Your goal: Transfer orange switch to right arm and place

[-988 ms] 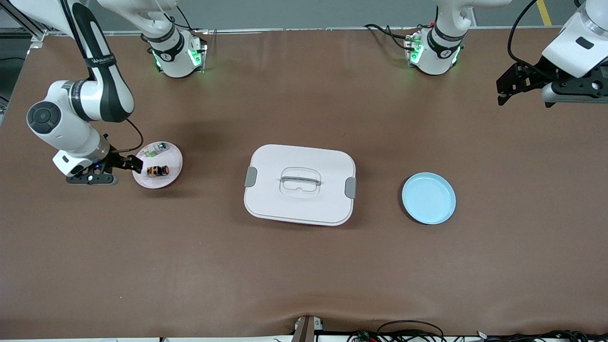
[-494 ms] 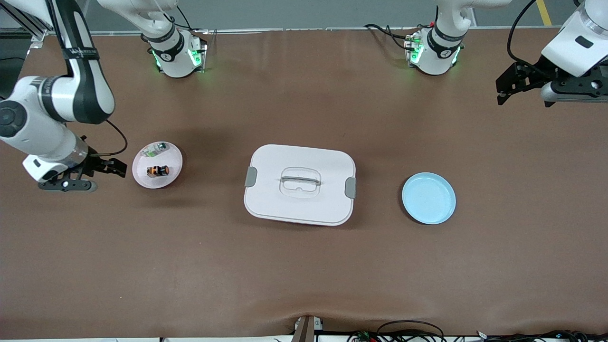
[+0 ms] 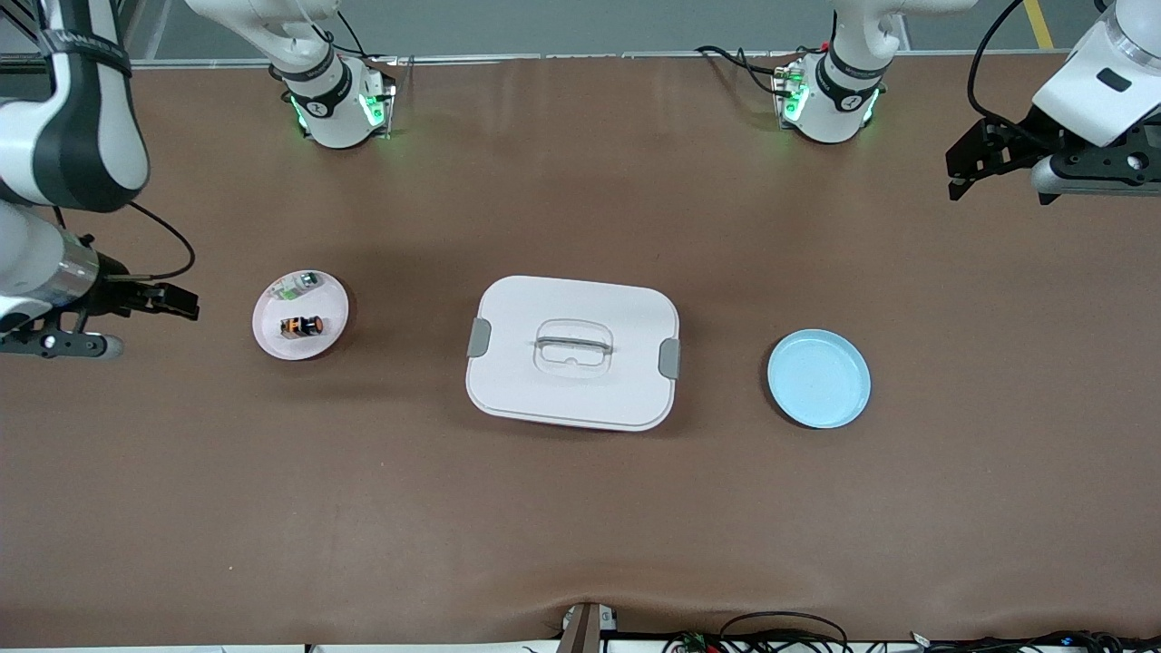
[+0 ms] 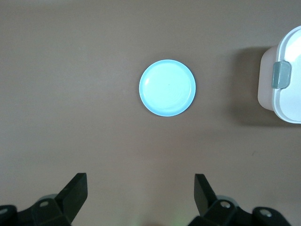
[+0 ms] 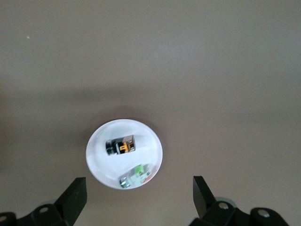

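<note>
At the right arm's end of the worktop (image 3: 580, 544): right hand (image 3: 184, 303), fingers spread wide and holding nothing, hovering over bare surface just beside the white plate (image 3: 319, 347)

On that plate, lying on its side: the orange switch (image 3: 300, 326) – black blocky body, orange button showing, touched by neither hand. Sharing the plate, on the part farther from the front camera and apart from the switch: a small white-and-green part (image 3: 299, 285)

Probably very light and quite stiff, judging by the hard moulded look; likely smooth enough to skid across the plate or roll if nudged from one side only. Best taken across the flat black flanks of the body, fingers closing squarely from above, with little squeeze needed – not by the round button, which offers a poor seat, nor by the coppery end, which could bend. Worth keeping clear of the white-and-green neighbour on approach

In the middle: a white lidded box (image 3: 573, 390), grey clips at both ends, handle folded flat

Toward the left arm's end: an empty pale blue plate (image 3: 819, 378)

Near the edge at that end: left hand (image 3: 963, 172), waiting high over the worktop, fingers parted wide and empty in its wrist view

Judged from the layout: switch already down on the right arm's side, little or nothing left to do
</note>
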Motion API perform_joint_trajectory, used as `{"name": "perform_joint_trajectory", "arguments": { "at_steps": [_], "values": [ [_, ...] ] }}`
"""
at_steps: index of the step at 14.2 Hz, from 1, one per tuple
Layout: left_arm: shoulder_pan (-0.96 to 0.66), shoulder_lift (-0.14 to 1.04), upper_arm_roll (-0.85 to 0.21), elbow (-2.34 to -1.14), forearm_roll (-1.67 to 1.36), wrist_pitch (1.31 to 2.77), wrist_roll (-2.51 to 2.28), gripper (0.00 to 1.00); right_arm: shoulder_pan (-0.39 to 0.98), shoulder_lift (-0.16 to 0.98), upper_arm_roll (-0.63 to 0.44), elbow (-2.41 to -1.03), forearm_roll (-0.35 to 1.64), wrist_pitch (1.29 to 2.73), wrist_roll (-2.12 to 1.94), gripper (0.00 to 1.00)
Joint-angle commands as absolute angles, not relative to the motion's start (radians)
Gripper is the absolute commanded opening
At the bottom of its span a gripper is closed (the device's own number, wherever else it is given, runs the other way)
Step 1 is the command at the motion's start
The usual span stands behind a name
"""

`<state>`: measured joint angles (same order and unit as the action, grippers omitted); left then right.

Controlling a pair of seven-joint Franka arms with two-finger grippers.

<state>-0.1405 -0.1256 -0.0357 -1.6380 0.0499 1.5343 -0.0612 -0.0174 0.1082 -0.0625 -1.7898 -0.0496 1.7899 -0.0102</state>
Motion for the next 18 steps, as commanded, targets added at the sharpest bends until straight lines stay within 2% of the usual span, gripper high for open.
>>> {"name": "perform_joint_trajectory", "arguments": {
  "at_steps": [1,4,11,18],
  "values": [
    [-0.141,-0.149,-0.038,-1.652,0.029,1.539,-0.064,1.00,-0.032,0.097,-0.054,-1.701,-0.021,1.689,0.002,1.00],
    [-0.141,-0.147,-0.038,-1.654,0.028,1.537,-0.064,1.00,-0.034,0.072,-0.057,-1.663,0.015,1.629,0.084,1.00],
    [-0.137,-0.146,-0.038,-1.644,0.008,1.537,-0.051,1.00,-0.031,-0.064,-0.055,-1.663,0.017,1.597,0.087,1.00],
    [-0.132,-0.115,-0.037,-1.598,0.012,1.534,-0.051,1.00,-0.060,-0.074,-0.058,-1.660,0.021,1.614,-0.034,1.00]
  ]
}}
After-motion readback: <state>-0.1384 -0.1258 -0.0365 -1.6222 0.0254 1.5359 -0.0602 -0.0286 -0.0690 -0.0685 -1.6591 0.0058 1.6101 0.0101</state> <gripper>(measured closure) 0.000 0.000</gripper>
